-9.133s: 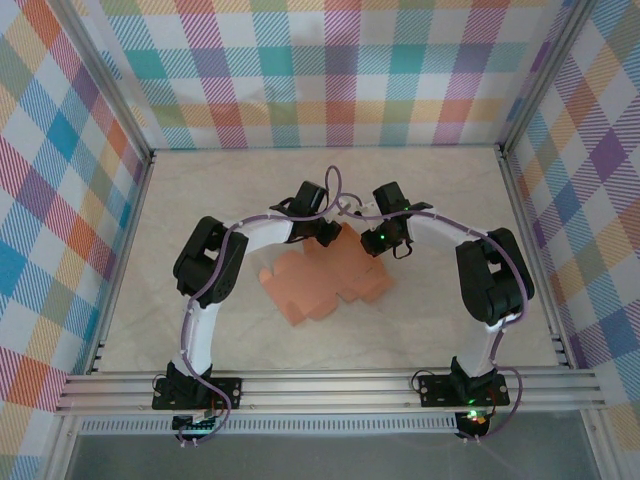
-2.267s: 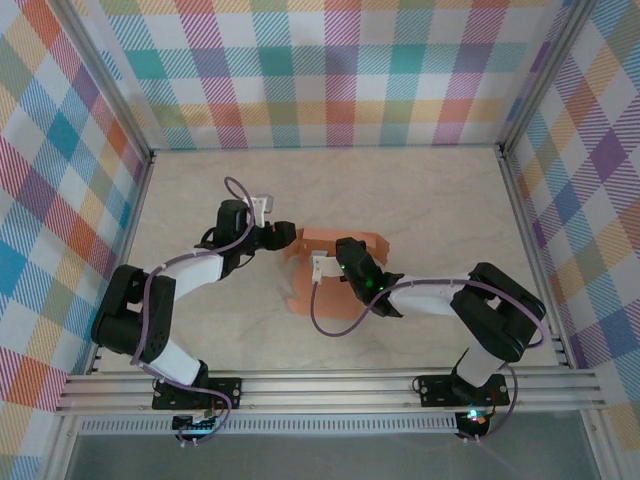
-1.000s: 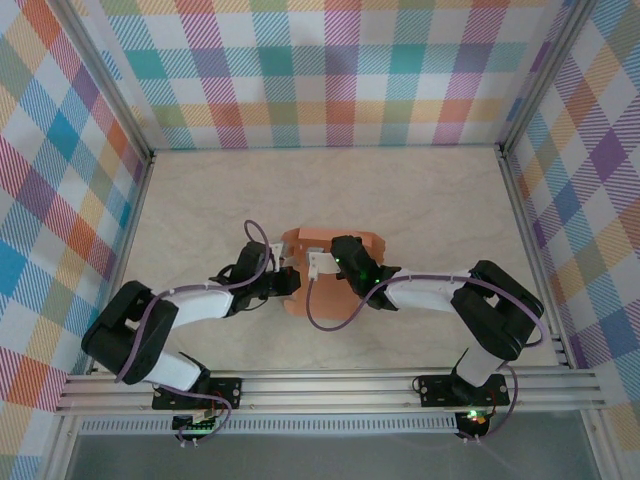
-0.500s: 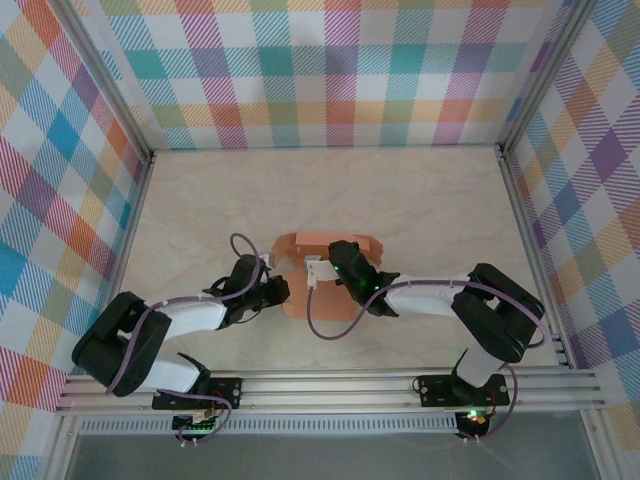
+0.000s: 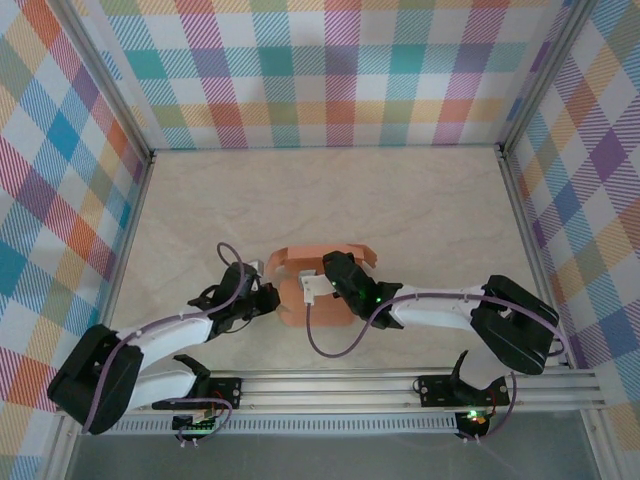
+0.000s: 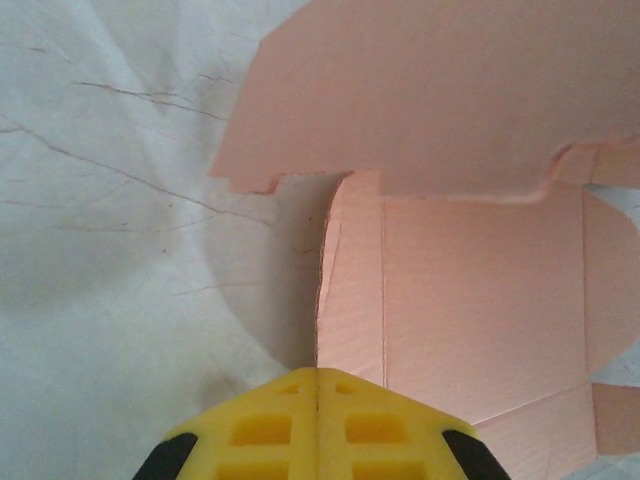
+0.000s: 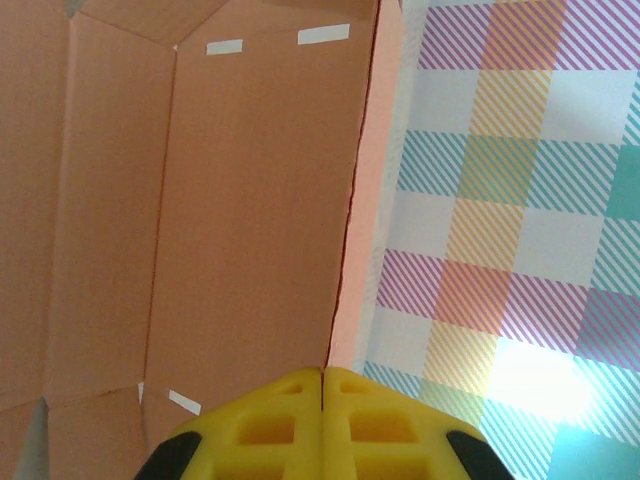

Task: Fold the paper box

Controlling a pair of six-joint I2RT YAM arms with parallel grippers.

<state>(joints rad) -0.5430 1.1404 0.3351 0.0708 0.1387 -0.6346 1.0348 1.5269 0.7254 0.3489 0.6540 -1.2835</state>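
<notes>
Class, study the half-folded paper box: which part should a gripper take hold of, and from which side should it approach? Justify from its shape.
Best guess: the free edge of the raised flap of the paper box, approached from the left arm's side. Thin card can only be pinched across an open edge, and this flap lifts clear of the table, facing the shut left gripper.

We see a pale, marble-veined counter with metal rails along its edges. On it lies a salmon-orange paper box, partly folded, with some flaps raised off the surface. It sits about midway across the counter, nearer the front edge than the back.
</notes>
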